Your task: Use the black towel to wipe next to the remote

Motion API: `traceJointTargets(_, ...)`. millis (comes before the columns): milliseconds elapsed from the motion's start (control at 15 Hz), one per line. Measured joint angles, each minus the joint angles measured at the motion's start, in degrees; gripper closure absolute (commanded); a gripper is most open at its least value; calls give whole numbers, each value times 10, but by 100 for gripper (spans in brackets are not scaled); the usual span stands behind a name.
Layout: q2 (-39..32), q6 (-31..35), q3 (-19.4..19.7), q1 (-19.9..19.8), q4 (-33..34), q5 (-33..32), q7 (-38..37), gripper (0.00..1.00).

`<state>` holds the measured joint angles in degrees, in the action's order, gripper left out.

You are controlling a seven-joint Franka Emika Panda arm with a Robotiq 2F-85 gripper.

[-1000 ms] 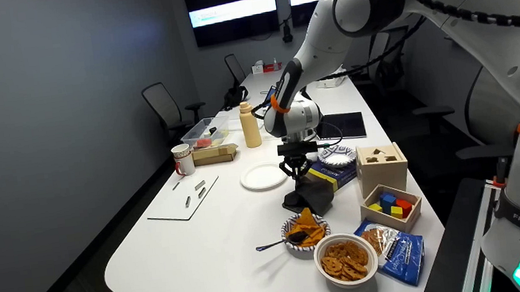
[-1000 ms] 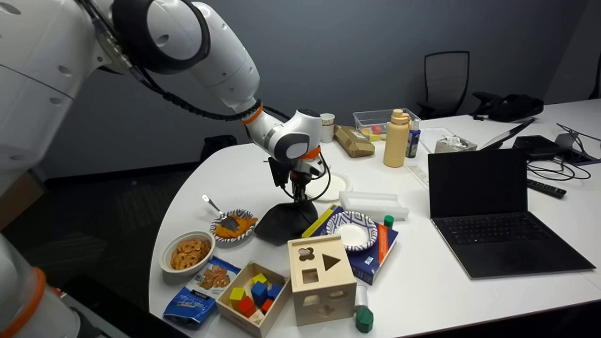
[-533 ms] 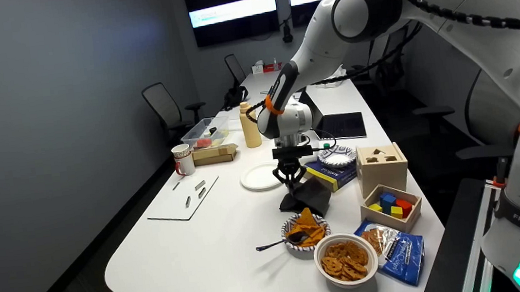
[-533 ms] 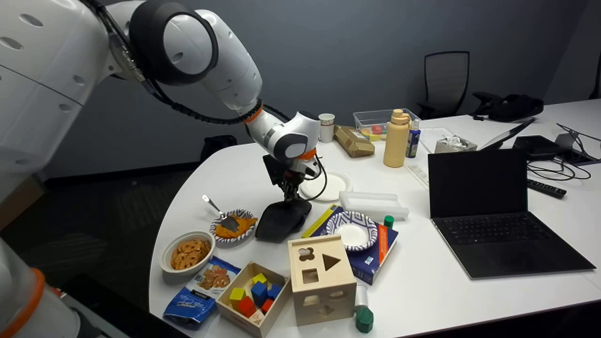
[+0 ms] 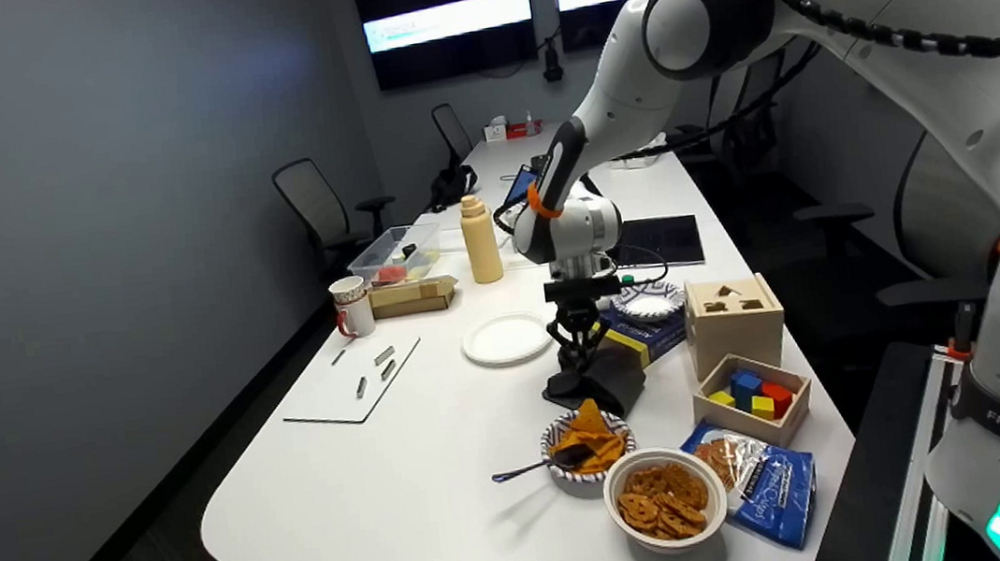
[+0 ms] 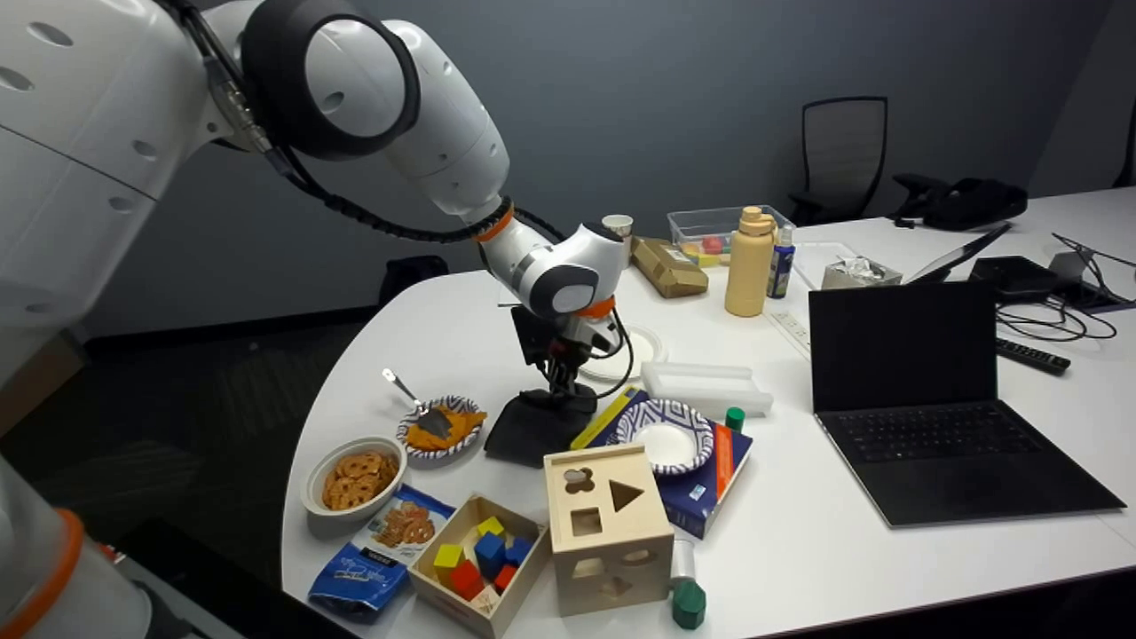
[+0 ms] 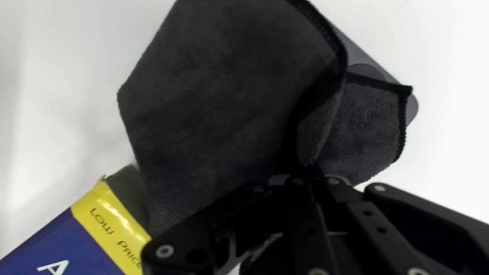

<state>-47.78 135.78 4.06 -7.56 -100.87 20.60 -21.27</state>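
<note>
Towel (image 7: 229, 99), black and clenched in the end effector (image 7: 313, 177), partly covers a grey object (image 7: 361, 61) on the table (image 5: 366, 512).

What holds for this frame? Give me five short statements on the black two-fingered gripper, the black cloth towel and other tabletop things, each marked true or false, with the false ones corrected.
1. The black two-fingered gripper pinches the black cloth towel. True.
2. The towel is spread flat, without folds. False: the wrist view shows an edge of the towel folded over.
3. The large black laptop is closed. False: the laptop stands open.
4. The white round plate with a blue-patterned rim rests on the thick blue-and-yellow book. True.
5. The cube-shaped wooden shape sorter sits inside the open wooden tray. False: the sorter stands beside the tray, which holds coloured blocks.
</note>
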Motion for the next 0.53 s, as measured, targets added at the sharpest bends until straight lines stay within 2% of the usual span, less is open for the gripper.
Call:
traceJointTargets(333,10,-2,11,-14,-32,5,-1,99)
traceJointTargets(533,15,-30,12,-13,-50,5,-2,99)
